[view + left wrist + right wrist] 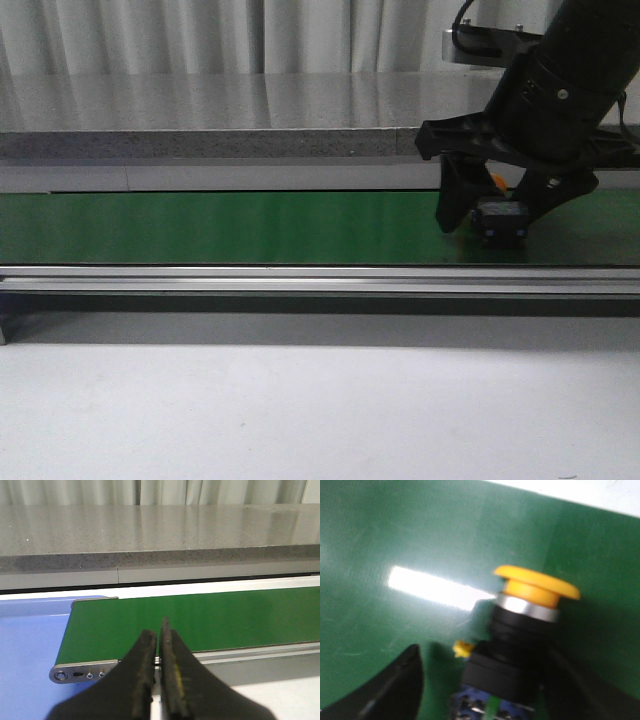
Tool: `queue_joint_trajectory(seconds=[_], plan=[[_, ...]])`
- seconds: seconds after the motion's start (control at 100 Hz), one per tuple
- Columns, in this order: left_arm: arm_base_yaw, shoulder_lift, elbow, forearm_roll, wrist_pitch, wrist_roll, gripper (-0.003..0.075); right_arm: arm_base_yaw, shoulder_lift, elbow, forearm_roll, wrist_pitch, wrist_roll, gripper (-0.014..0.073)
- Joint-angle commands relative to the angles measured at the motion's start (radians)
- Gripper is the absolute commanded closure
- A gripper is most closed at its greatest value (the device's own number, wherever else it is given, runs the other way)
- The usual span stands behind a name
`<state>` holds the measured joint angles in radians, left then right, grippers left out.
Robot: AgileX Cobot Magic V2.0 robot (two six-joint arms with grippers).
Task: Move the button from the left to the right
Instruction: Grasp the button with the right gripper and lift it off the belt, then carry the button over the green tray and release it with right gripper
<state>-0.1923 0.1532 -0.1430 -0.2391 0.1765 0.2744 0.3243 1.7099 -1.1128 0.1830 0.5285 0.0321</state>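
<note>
Black right gripper (497,212) reaches steeply down, jaws spread around the button (503,214).

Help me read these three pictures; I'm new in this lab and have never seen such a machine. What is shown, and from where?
It is a robot with two arms. The wide picture looks forward over a green conveyor belt. There the right hand is low over the belt's right part, around a yellow-capped button. The close-up comes from that arm's wrist: the button sits between the fingers; a firm grip is unclear. The remaining picture is from the left wrist: the left hand is shut, empty, near the belt's end.
</note>
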Motion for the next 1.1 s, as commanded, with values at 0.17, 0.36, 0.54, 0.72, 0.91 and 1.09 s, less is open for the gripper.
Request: queue_joint_trajectory(seconds=[0.17,0.36,0.54,0.72,0.91,1.09], plan=[[-0.001,0.009,-0.031,-0.011,-0.087,-0.004,0.0715,0.002,-0.055,-0.042,0.003,0.003,-0.003,0.0381],[-0.001,0.009,-0.031,-0.011,-0.087,-0.004,0.0715,-0.011,-0.119,-0.096,-0.065,0.063,-0.003,0.0381],[-0.001,0.009,-0.031,-0.011,-0.087,-0.004,0.0715,-0.088,-0.196,-0.152,-0.183,0.158,-0.003,0.0381],[-0.001,0.009,-0.031,-0.011,-0.087,-0.004,0.0715,-0.251,-0.251,-0.157,-0.263,0.205,-0.042,0.0381],[-0.001,0.009,-0.031,-0.011,-0.087,-0.004,0.0715,-0.457,-0.247,-0.157,-0.266,0.173,-0.094,0.038],[-0.001,0.009,-0.031,-0.011,-0.087,-0.004,0.0715,-0.611,-0.212,-0.157,-0.266,0.149,-0.161,0.038]])
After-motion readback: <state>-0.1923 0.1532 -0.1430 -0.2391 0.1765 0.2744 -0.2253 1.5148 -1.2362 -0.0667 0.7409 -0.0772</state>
